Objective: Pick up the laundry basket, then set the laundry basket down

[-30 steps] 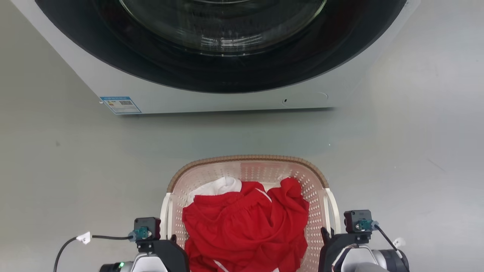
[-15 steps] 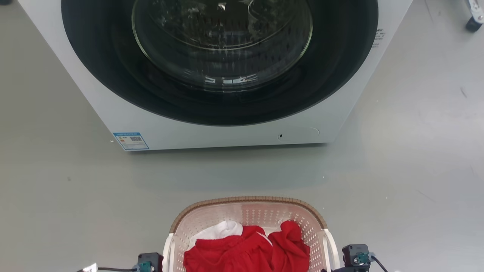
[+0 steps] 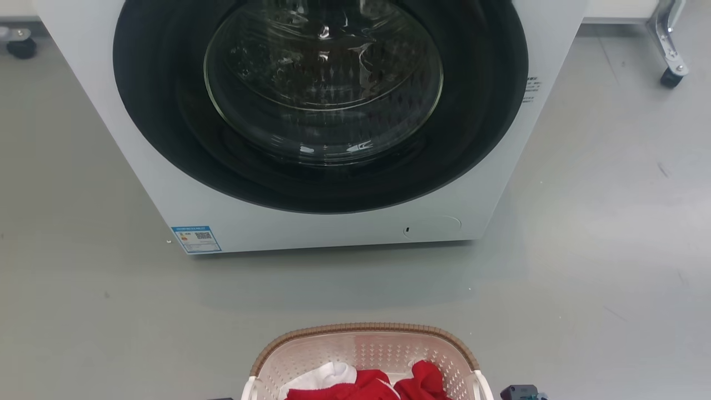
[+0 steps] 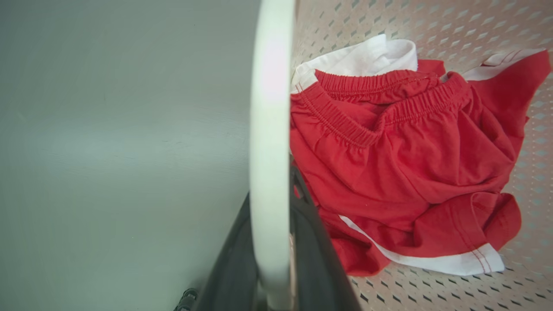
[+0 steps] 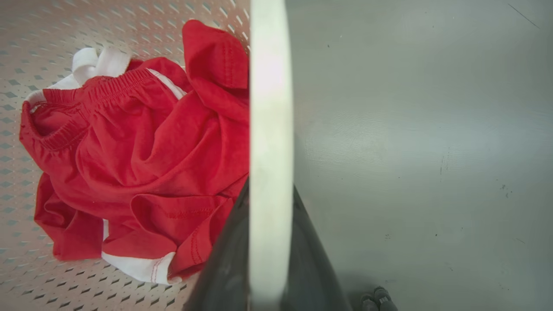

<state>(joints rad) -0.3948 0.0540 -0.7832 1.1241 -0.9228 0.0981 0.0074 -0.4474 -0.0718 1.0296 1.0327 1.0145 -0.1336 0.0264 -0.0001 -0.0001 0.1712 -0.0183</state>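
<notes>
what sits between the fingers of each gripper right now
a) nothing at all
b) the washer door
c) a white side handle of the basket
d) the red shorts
c: in both wrist views a white handle of the laundry basket runs up between the dark fingers of the left gripper and the right gripper; the red shorts lie inside.

The place looks like a laundry corner set up in a lab or test room rather than a home. A white front-loading washer (image 3: pixel 333 233) with a dark round door stands on a bare, smooth grey floor (image 3: pixel 611 222), and an energy label (image 3: pixel 196 239) is stuck low on its front. Near it is a laundry basket (image 3: pixel 364 347) holding red and white clothes (image 4: pixel 402 164). A black castor (image 3: pixel 21 47) shows at the far left, and a metal leg (image 3: pixel 666 39) on a wheel at the far right.
</notes>
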